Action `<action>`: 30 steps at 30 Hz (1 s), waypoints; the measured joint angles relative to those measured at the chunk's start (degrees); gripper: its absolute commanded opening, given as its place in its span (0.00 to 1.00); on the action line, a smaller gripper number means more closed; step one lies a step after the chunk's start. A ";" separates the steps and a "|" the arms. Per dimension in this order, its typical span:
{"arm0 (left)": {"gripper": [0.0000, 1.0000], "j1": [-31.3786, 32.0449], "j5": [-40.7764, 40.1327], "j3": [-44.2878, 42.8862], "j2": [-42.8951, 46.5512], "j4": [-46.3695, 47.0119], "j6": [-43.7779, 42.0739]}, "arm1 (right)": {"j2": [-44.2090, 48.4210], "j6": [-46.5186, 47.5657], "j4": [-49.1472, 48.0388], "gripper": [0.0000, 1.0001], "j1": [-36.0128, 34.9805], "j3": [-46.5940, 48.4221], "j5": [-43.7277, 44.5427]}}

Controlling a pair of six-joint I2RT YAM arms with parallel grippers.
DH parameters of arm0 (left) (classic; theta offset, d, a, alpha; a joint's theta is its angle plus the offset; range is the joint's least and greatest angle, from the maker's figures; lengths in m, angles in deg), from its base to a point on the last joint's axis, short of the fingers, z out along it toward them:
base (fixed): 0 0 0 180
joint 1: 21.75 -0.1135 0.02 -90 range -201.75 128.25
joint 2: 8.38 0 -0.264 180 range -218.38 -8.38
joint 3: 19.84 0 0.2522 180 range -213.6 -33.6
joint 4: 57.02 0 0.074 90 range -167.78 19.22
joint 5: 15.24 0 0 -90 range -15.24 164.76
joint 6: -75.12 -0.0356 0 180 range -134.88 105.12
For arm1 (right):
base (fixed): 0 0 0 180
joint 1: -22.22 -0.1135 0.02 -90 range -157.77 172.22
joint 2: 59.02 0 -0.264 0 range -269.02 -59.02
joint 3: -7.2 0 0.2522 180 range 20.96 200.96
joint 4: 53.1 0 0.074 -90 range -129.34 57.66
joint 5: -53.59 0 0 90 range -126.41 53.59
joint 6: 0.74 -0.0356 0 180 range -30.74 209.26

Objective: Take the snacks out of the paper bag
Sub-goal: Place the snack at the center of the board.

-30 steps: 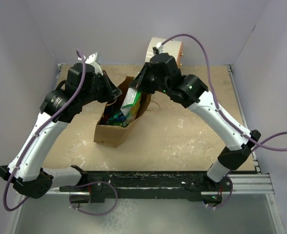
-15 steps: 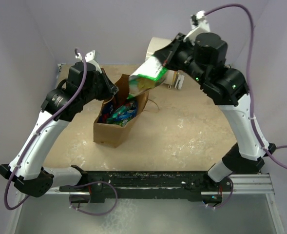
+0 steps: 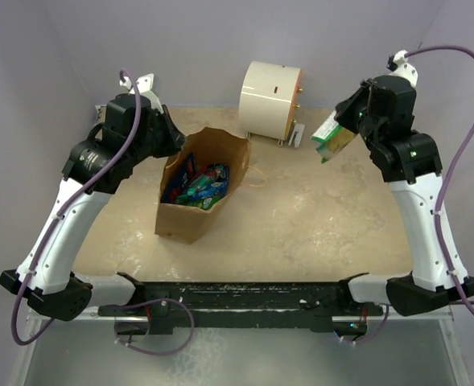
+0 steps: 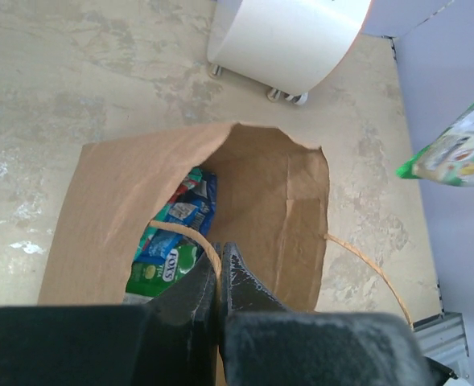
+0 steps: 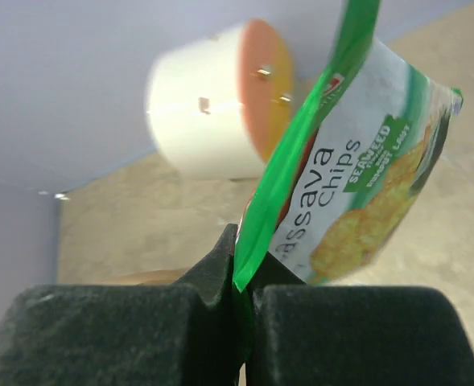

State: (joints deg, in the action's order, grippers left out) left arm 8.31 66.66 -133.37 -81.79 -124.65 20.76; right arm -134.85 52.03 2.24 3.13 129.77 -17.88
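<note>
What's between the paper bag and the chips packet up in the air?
In the top view, only bare table lies between bag and packet, with the bag's thin handle poking in. The cream drum stands farther back.

Robot lab cell: bare lavender walls (image 3: 220,36), worn tabletop (image 3: 301,233), black mounting rail (image 3: 253,294).

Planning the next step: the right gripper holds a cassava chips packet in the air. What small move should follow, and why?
Probably lower the cassava chips packet to the table and open the right gripper: it hangs clear of the paper bag, where more snacks wait.
</note>
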 measured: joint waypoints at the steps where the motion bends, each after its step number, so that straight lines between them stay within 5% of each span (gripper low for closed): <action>1: 0.00 -0.20 0.17 -0.57 -0.15 -0.15 -0.68 | 0.66 -0.04 -0.39 0.00 1.60 -2.82 0.07; 10: 0.00 -1.14 4.07 -1.29 -0.55 0.22 -5.40 | -0.61 -3.43 -7.74 0.00 12.50 -21.66 -3.48; 23: 0.00 -6.78 12.72 -1.29 -1.77 2.38 -8.37 | -8.59 -11.76 -20.39 0.00 23.82 -23.85 -11.65; 30: 0.00 -7.50 15.41 -1.29 -1.86 2.45 -8.92 | -5.90 -14.69 -25.20 0.00 32.68 -37.00 -15.54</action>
State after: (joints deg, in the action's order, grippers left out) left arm 0.81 82.07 -134.66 -83.64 -122.20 11.84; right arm -140.75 37.34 -22.96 35.81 92.77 -33.42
